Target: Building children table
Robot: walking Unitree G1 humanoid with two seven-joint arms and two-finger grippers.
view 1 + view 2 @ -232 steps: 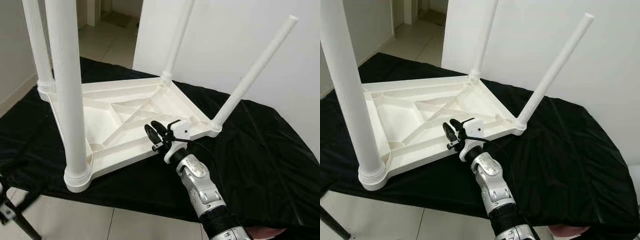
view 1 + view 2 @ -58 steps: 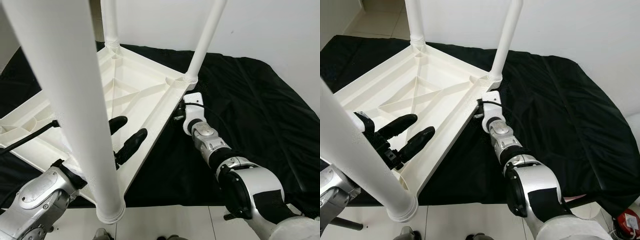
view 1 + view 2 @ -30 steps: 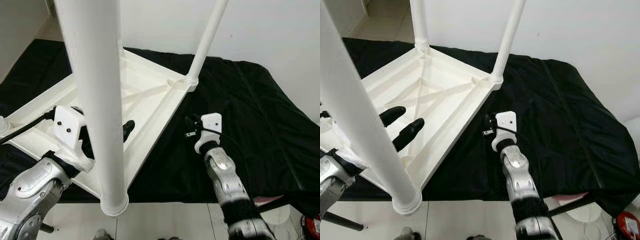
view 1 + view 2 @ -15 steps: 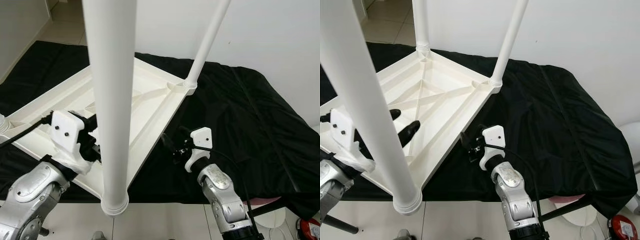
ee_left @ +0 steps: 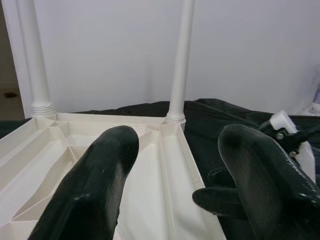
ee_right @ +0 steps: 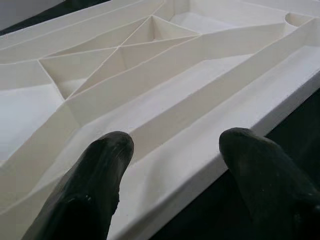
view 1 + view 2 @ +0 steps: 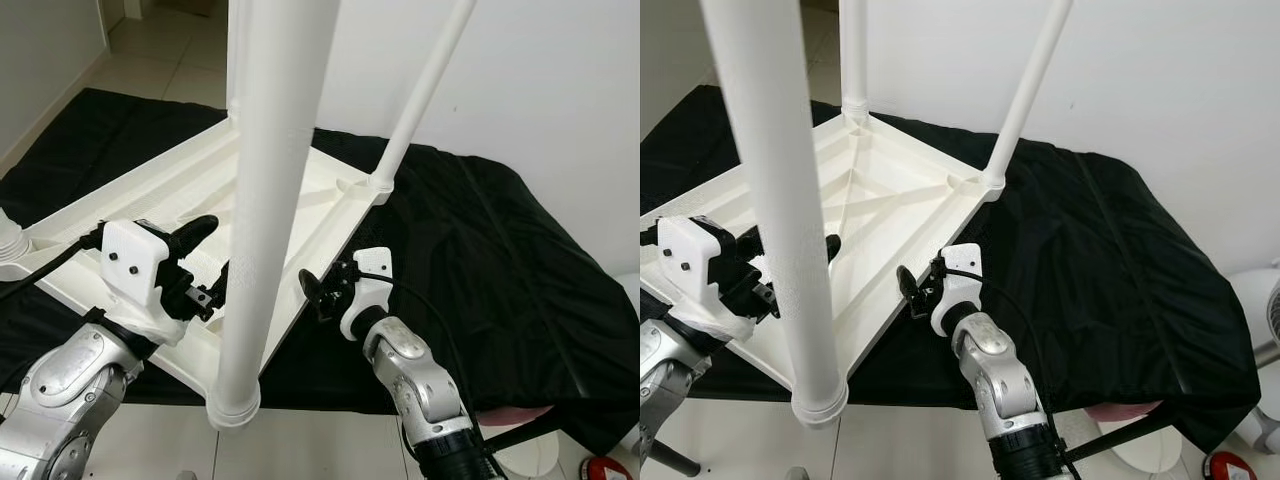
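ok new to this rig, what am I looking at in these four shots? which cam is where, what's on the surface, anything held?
It is a humanoid robot with two silver arms. The two wide shots come from its head camera, looking down. The two close shots with big black fingers come from cameras on each wrist. A white children's table lies upside down on a black cloth, legs pointing up. The left end effector is open over the ribbed underside. The right end effector is open at the table's edge. Nothing is held.

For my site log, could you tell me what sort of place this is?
Probably a room in a home: tiled floor, plain white wall, and an upturned white table lying on a black cloth.
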